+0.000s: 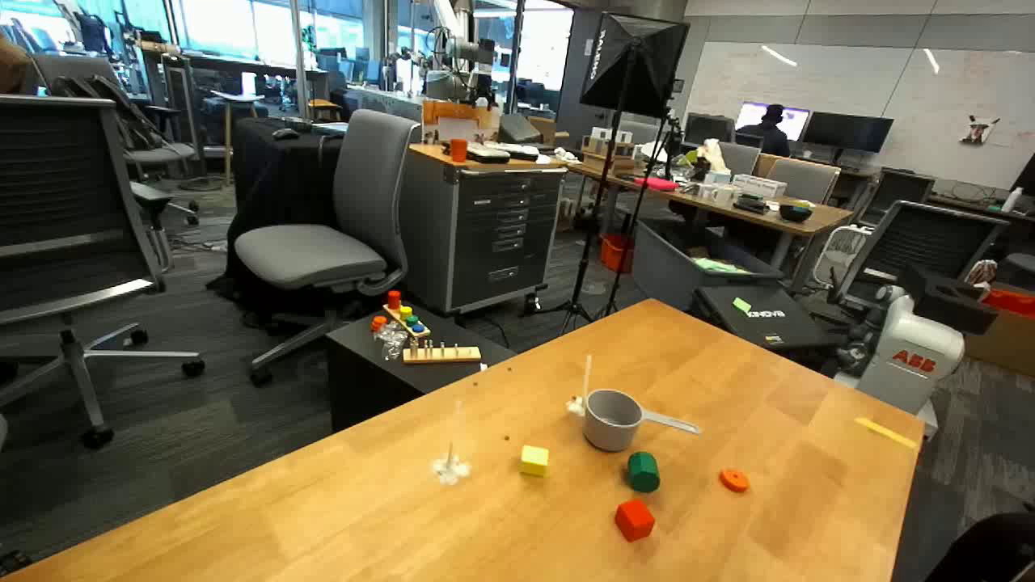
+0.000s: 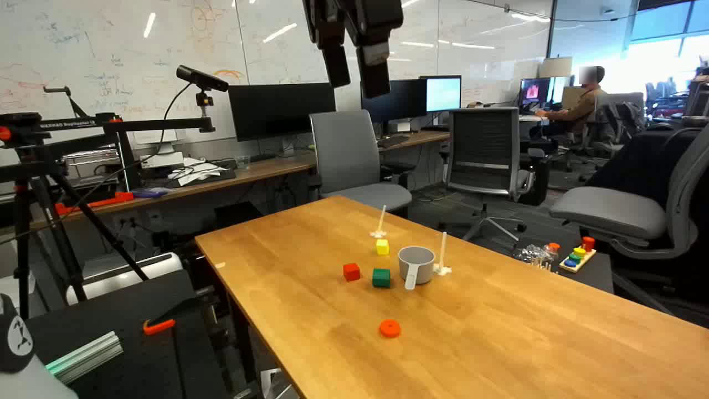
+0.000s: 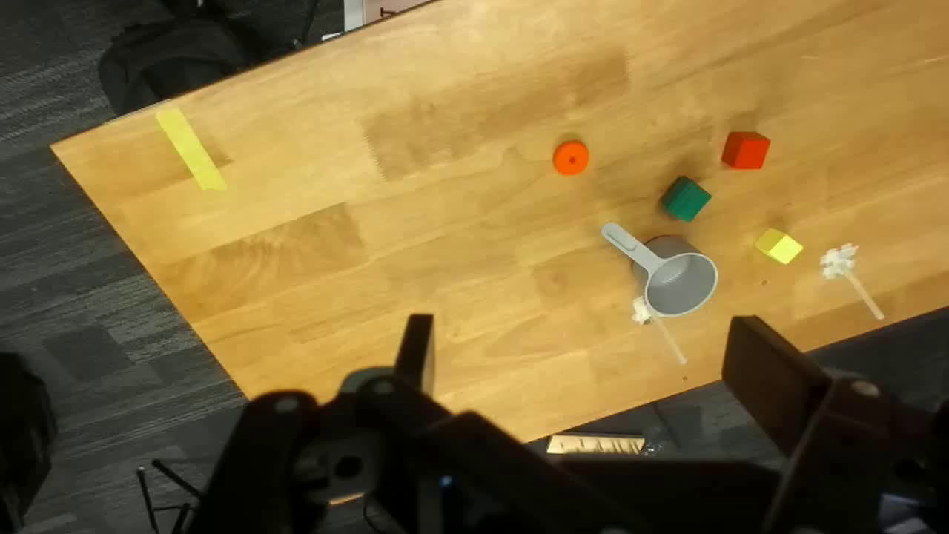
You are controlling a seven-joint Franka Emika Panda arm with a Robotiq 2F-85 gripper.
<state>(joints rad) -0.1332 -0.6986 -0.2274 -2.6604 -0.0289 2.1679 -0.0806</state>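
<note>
High above the wooden table, my gripper (image 2: 357, 88) stands open with nothing between its fingers; in the wrist view its two fingers (image 3: 419, 352) are wide apart. Under it on the tabletop is a grey cup with a flat handle (image 3: 678, 285), upright, close beside a thin pale stick (image 3: 669, 341) fixed in a white lump. A green block (image 3: 686, 199), a red cube (image 3: 746, 150) and a yellow cube (image 3: 778, 245) lie near the cup. An orange disc (image 3: 571, 158) with a small centre hole lies apart from them. The gripper shows in an exterior view that has the cup (image 1: 612, 428).
Another upright stick (image 1: 450, 449) stands in a white lump near the table edge. Yellow tape (image 3: 191, 148) marks a table corner. Beside the table (image 1: 267, 517), a black box (image 1: 380, 396) bears a pegged board (image 1: 442, 354) and colored pieces. Chairs and a white ABB arm (image 1: 914, 356) stand around.
</note>
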